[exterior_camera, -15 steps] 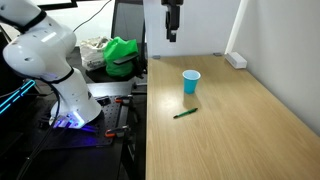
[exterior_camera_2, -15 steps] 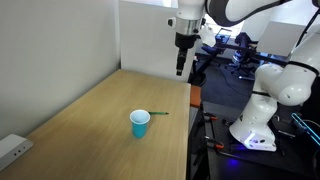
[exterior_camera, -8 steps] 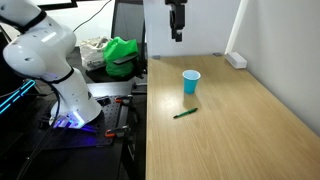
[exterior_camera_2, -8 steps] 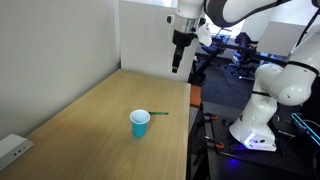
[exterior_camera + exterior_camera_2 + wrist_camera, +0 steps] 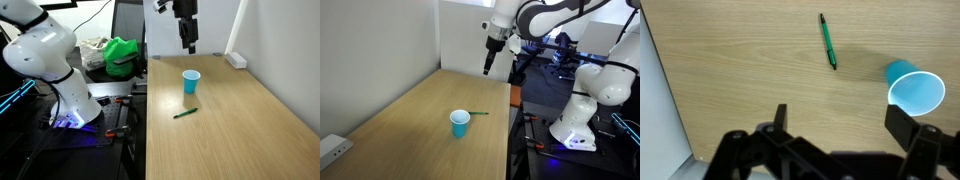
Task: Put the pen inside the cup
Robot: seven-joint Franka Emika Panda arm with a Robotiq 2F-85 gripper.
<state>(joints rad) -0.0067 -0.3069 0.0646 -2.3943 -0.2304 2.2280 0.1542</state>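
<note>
1. The gripper [image 5: 840,128] is hanging along the bottom edge of the wrist view, jaws spread wide and gripping nothing.
2. The pen [image 5: 827,41] is lying flat on the table [image 5: 730,70], upper centre.
3. The cup [image 5: 917,90] is standing at the right edge, apart from the pen.

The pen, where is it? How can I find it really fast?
Look at the big wooden table. Find the little light-blue cup on it; the pen lies flat near it, not touching. It is the only thin, dark green stick there.
</note>
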